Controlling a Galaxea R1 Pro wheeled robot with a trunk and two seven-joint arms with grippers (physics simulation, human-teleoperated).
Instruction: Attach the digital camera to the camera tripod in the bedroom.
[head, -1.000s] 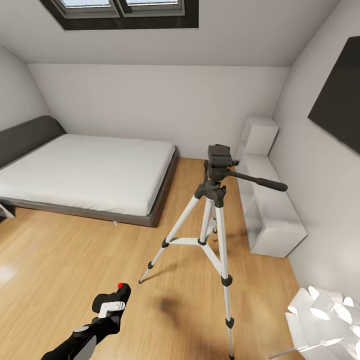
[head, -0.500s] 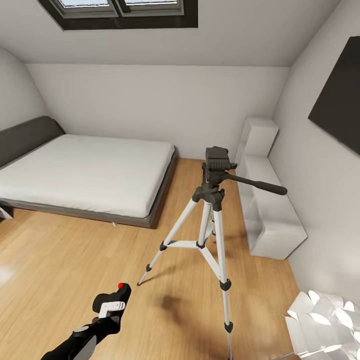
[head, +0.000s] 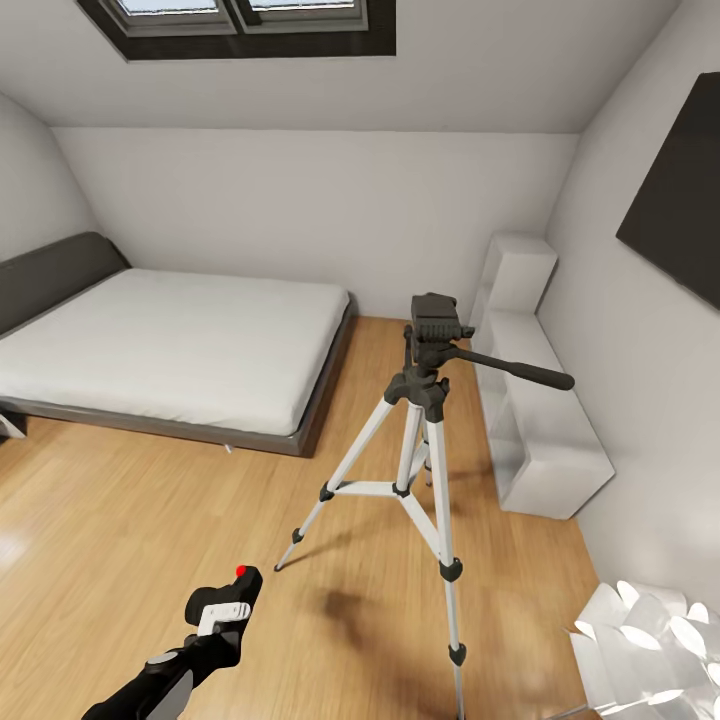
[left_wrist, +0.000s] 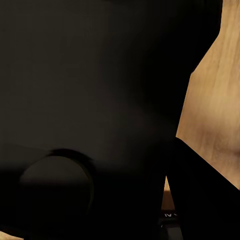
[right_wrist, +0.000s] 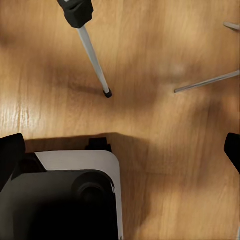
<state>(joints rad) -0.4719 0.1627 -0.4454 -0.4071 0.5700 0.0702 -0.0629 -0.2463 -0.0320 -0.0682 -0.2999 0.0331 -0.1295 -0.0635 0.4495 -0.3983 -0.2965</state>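
Black camera (head: 238, 585) clamped in left gripper (head: 225, 607), low, well short of tripod (head: 425, 420); next, lift it onto the head.

White shelf unit (head: 540, 420) beneath dark wall panel (head: 675, 200), white lamp (head: 650, 640) nearby.

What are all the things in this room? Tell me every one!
Camera tripod: one, silver-white legs, black head, standing on the wood floor.
Digital camera: one, black with a red button, held low at the left.
Bed: one, white mattress, dark frame, left side.
Shelf unit: one, white, along the right wall.
Skylight: one, dark-framed, in the ceiling.
Wall panel: one, dark, right wall.
Lamp: one, white, lower right corner.
Left gripper: one, black and white, shut on the camera.
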